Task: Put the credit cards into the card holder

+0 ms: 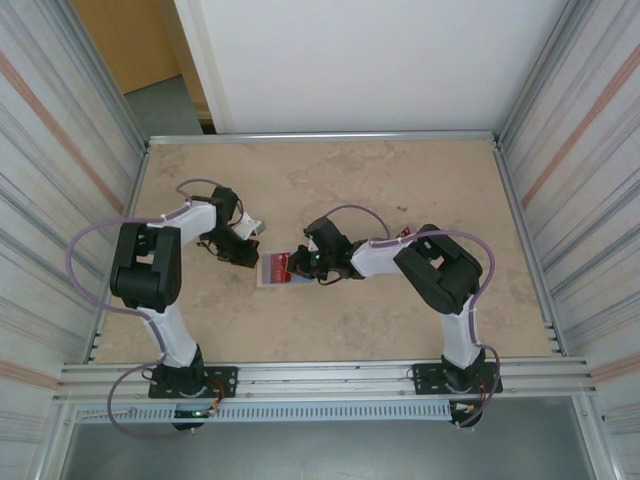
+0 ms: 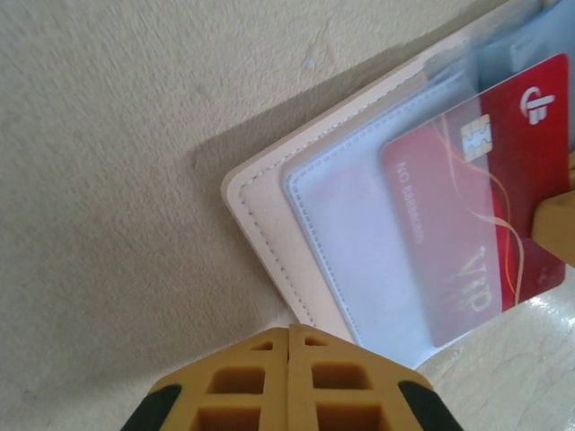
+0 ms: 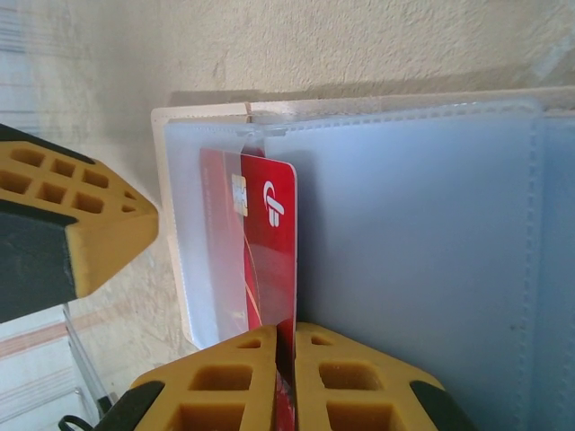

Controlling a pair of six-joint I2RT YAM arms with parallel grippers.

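The card holder (image 1: 270,273) lies open at the table's middle, with a beige cover (image 2: 260,211) and pale blue inner pockets (image 3: 413,251). A red credit card (image 3: 272,235) lies face up, its left part under the clear pocket flap (image 2: 467,233). My right gripper (image 3: 295,330) is slightly open around the card's near end (image 1: 296,264). Just left of the holder, my left gripper (image 2: 289,334) is shut and holds nothing (image 1: 244,255). Its tips sit at the holder's stitched edge, and I cannot tell whether they touch it. Another small red card (image 1: 405,232) lies by the right arm's elbow.
A clear plastic piece (image 1: 254,228) lies behind the left gripper. Metal rails (image 1: 320,136) and corrugated walls close the table in on the left and right. The left gripper's yellow finger (image 3: 90,235) stands close to the holder's left edge.
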